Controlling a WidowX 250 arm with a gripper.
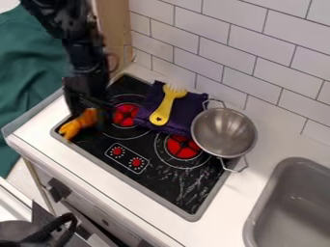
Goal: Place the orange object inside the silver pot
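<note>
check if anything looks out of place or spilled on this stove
The silver pot sits partly off the stovetop; a purple cloth lies on it under a yellow fork, an odd spot for fabric. Pale streaks there may be reflections.

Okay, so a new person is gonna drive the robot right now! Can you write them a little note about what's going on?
Gripper: at the orange object, over the stove's left end in the picture. Can't tell if it has hold of it.
Pot: at the stove's right side, partly over a red burner.
In between: yellow fork on a purple cloth.
Done: gripper is at the object.
Left: make sure of the grip, carry it over, put it in the pot.
</note>
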